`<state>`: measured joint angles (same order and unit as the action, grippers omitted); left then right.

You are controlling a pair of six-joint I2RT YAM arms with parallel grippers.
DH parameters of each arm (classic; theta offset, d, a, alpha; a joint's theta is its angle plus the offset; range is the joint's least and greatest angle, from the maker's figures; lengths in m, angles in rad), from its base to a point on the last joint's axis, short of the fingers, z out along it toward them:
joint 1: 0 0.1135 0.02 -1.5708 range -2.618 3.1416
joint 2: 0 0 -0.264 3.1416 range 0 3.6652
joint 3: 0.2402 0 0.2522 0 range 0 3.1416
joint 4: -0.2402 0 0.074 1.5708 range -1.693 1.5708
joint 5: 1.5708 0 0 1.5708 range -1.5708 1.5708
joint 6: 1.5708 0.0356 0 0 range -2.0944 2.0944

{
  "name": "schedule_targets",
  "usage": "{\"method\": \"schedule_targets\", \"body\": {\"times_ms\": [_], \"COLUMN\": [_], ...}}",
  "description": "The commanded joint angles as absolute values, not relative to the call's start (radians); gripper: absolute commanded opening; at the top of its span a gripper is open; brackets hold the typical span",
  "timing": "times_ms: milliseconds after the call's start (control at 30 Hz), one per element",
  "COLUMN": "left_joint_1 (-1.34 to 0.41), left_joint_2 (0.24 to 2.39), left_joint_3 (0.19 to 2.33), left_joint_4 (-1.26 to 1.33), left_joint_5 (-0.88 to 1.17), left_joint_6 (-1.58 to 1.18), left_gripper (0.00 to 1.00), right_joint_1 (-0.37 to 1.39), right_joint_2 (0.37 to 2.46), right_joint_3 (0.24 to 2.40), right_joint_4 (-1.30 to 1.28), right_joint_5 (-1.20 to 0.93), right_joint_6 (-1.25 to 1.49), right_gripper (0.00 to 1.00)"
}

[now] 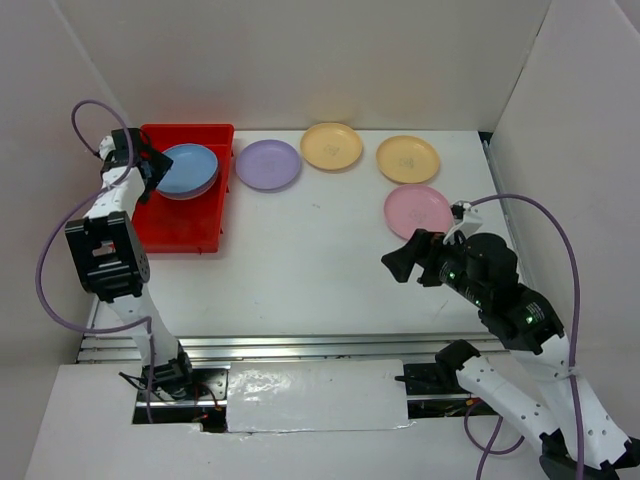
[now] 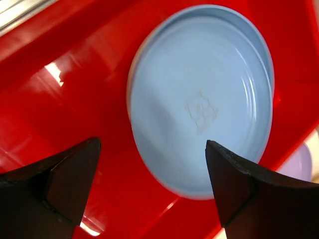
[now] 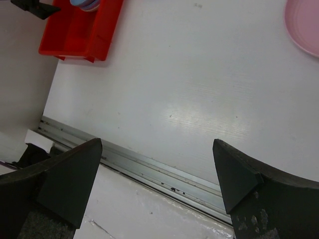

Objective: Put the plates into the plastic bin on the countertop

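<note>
I find the left gripper (image 2: 152, 147) spread wide over the blue plate (image 2: 199, 99), which lies in the red bin (image 2: 75, 99) at the top view's upper left. The right gripper (image 3: 157, 144) is spread above the countertop (image 3: 189, 89). The purple plate (image 1: 268, 164), yellow plate (image 1: 332, 146), second yellow plate (image 1: 408, 159) and pink plate (image 1: 418, 211) lie outside.

Left pincer (image 2: 152, 147), right pincer (image 3: 157, 145): both agape.

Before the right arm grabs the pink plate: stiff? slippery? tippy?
Probably stiff and light: the pink plate looks like thin moulded plastic. Likely slides if pushed, lying flat on the smooth white table. Its rim is low, so an edge pinch may slip or tip it.
</note>
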<state>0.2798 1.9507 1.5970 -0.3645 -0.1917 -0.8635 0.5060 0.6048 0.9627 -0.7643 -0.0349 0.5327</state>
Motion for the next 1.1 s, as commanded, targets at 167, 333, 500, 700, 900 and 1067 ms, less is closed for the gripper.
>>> {"method": "schedule_targets", "body": {"times_ms": [167,333,500,700,900,1067], "left_joint_1": [-0.058,-0.424,-0.688,-0.965,-1.139,-1.151], "left_joint_2": [1.476,1.433,1.391,1.391,1.382,1.29], "left_joint_3": [1.431,1.312,1.149,1.14,1.143,1.043], "left_joint_4": [-0.344,-0.4,-0.403,-0.529,-0.672,-0.647], "left_joint_5": [-0.421,-0.394,-0.436,-0.518,-0.586,-0.572], "left_joint_6": [-0.83,-0.817,-0.899,-0.965,-1.014,-1.026], "left_gripper": [0.99,0.99,0.99,0.99,0.99,0.99], "right_joint_1": [0.508,0.466,0.263,0.032,-0.069,-0.083], "right_joint_2": [0.655,0.748,0.963,1.239,1.587,1.768], "right_joint_3": [0.93,0.877,0.887,0.93,1.076,1.166], "right_joint_4": [-0.614,-0.555,-0.477,-0.417,-0.452,-0.471], "right_joint_5": [-0.057,0.07,0.094,0.237,0.34,0.3], "right_joint_6": [0.552,0.65,0.719,0.868,0.893,0.858], "right_gripper": [1.0,1.0,1.0,1.0,1.0,0.95]}}
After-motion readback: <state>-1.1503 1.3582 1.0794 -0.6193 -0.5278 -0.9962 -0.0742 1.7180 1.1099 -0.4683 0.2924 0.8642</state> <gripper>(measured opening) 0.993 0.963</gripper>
